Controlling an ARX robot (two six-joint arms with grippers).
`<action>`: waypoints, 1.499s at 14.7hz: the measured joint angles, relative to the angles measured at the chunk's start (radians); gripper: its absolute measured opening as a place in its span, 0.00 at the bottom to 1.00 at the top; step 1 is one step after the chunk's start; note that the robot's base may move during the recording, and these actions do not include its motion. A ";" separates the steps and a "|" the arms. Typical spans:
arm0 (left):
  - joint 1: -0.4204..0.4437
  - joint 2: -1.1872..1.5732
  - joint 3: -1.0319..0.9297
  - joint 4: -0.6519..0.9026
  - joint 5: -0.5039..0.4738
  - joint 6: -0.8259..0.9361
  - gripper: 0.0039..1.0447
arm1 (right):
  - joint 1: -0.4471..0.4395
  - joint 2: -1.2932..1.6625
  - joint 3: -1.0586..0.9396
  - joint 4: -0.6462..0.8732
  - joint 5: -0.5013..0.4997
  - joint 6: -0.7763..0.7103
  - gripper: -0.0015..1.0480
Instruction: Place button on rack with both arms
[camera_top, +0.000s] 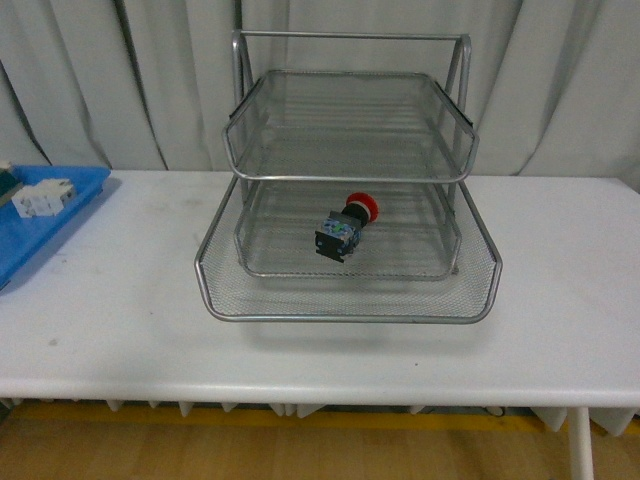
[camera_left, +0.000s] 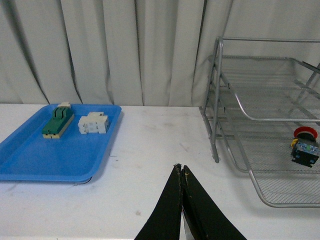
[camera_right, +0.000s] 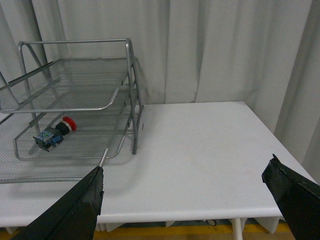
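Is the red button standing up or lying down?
Lying down: the button rests on its side in the rack, red cap pointing sideways.

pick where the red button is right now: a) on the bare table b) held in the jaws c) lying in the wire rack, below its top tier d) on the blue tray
c: the button lies on its side on the mesh inside the rack, under the top tier.

Pale grey pleated curtain (camera_top: 80, 80) across upper frame. White table (camera_top: 560, 290) spanning middle, faint marks, soft even light. Wooden floor (camera_top: 200, 455) along bottom edge; white table leg (camera_top: 581, 450) lower right.
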 joint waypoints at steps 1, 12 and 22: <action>0.002 -0.039 -0.011 -0.029 0.000 0.000 0.01 | 0.000 0.000 0.000 0.000 0.000 0.000 0.94; 0.002 -0.396 -0.055 -0.325 0.000 0.000 0.01 | 0.000 0.000 0.000 0.000 0.000 0.000 0.94; 0.002 -0.657 -0.055 -0.596 -0.001 0.000 0.01 | 0.000 0.000 0.000 0.000 0.000 0.000 0.94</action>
